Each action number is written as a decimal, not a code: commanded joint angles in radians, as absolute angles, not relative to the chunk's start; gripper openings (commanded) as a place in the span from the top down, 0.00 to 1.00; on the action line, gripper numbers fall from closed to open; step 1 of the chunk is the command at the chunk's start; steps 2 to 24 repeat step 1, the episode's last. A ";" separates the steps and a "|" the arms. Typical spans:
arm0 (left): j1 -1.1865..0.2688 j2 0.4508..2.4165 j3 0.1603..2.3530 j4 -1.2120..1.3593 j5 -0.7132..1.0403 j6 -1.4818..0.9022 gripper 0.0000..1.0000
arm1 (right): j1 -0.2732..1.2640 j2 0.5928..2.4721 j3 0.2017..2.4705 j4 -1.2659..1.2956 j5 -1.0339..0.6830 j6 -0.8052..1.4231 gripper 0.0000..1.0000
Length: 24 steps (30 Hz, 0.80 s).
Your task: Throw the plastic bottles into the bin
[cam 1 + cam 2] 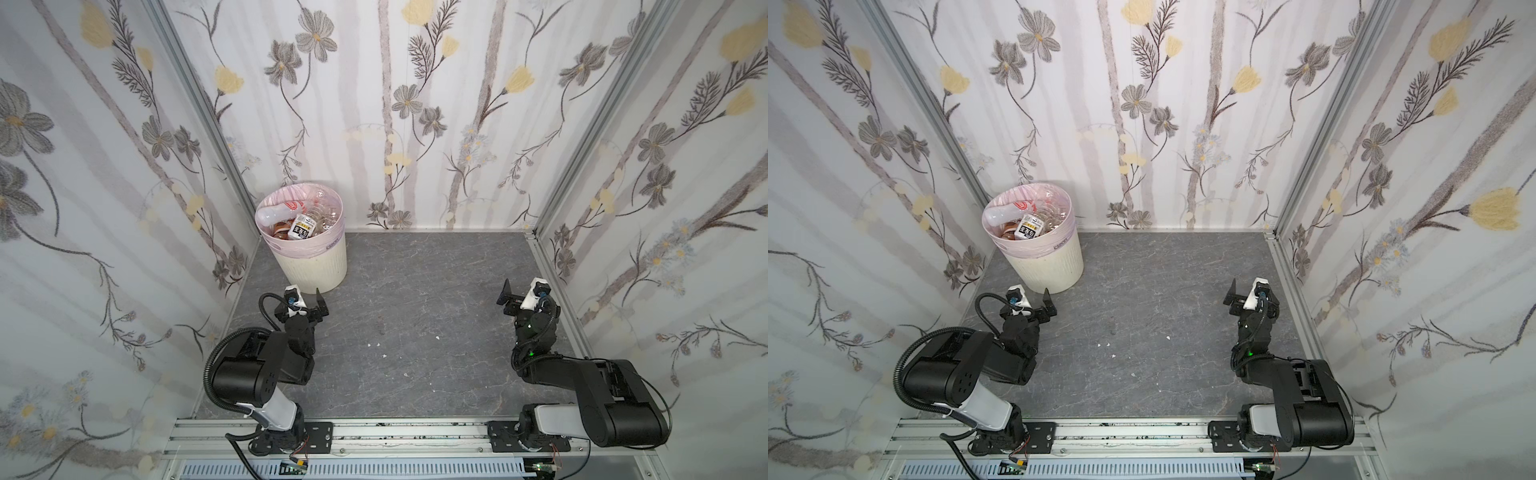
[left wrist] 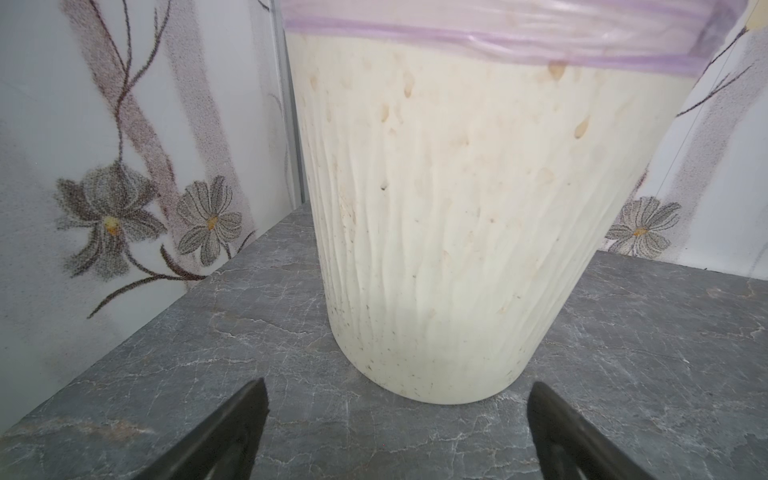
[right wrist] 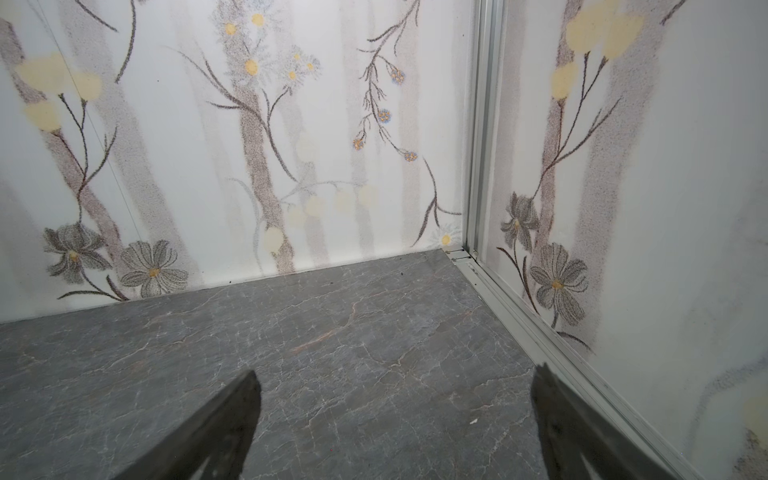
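Observation:
The bin, cream, ribbed and lined with a pale pink bag, stands in the back left corner. Several plastic bottles lie piled inside it, up to the rim: a white one, clear ones and one with a yellow-black label. No bottle shows on the table. My left gripper hovers low just in front of the bin's base, open and empty. My right gripper is open and empty near the right wall, facing the back right corner.
The grey marble-look tabletop is walled in by floral panels on three sides, with aluminium corner posts. A few small white crumbs lie mid-table. A metal rail carrying both arm bases runs along the front edge.

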State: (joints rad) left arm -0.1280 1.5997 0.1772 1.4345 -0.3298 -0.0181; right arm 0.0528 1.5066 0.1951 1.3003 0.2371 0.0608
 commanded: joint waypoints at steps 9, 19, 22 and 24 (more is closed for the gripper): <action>-0.128 1.601 0.183 1.476 -0.340 -0.010 0.00 | 0.052 1.507 0.193 1.321 0.217 0.045 0.00; -0.128 1.601 0.183 1.476 -0.340 -0.010 0.00 | 0.052 1.507 0.193 1.321 0.217 0.045 0.00; -0.128 1.601 0.183 1.476 -0.340 -0.010 0.00 | 0.052 1.507 0.193 1.321 0.217 0.045 0.00; -0.128 1.601 0.183 1.476 -0.340 -0.010 0.00 | 0.052 1.507 0.193 1.321 0.217 0.045 0.00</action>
